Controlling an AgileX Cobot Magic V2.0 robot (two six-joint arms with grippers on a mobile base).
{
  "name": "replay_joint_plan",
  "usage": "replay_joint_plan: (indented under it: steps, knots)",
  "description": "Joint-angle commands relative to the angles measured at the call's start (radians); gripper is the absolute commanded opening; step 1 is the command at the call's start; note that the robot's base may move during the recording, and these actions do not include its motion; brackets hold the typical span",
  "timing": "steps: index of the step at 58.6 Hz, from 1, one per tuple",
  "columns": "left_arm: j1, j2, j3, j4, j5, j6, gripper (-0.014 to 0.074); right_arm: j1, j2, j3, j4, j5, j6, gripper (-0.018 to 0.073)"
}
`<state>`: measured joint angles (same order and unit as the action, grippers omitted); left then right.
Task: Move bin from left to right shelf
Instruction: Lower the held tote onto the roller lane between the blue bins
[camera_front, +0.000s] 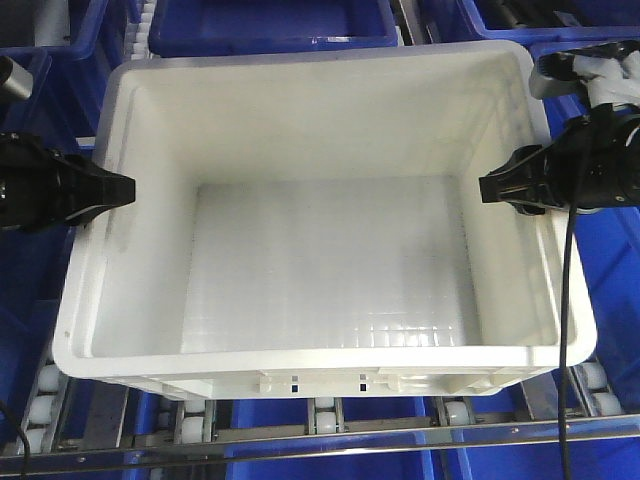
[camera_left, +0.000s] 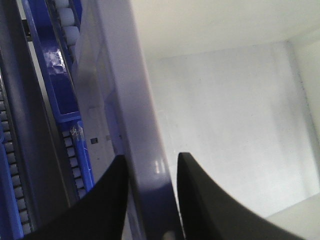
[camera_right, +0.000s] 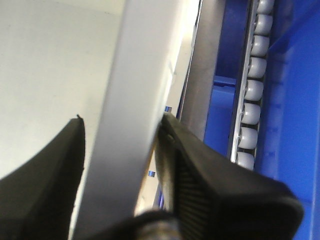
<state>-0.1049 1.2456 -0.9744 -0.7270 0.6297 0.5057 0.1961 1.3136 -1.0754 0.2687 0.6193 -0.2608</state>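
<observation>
A: Where does the bin (camera_front: 320, 260) sit?
B: On the roller shelf (camera_front: 320, 415), blue bins (camera_front: 270, 25) beyond.
A: The tools?
B: Left tool (camera_front: 125, 188) and right tool (camera_front: 487, 186) each straddle a side rim, narrowly parted around it.

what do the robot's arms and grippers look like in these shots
Both grippers are matte black. The left gripper and right gripper taper to wedge-shaped tips. In the right wrist view, one finger has a finely ribbed inner face. A black cable hangs from the right arm, with a pale grey corrugated hose above it.
</observation>
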Motion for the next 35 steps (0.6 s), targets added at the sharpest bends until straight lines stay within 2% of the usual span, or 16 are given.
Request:
replay_joint_plan:
  steps: [1,35]
  knots:
    - [-0.036,-0.039,-0.045,-0.167,0.053,0.034,-0.0006,0.023,-0.01,-0.052,0.129,-0.142,0.005,-0.0004]
    - [-0.036,-0.032,-0.045,-0.135,-0.012,0.032,-0.0006,0.023,0.041,-0.052,0.13,-0.16,-0.016,-0.0004]
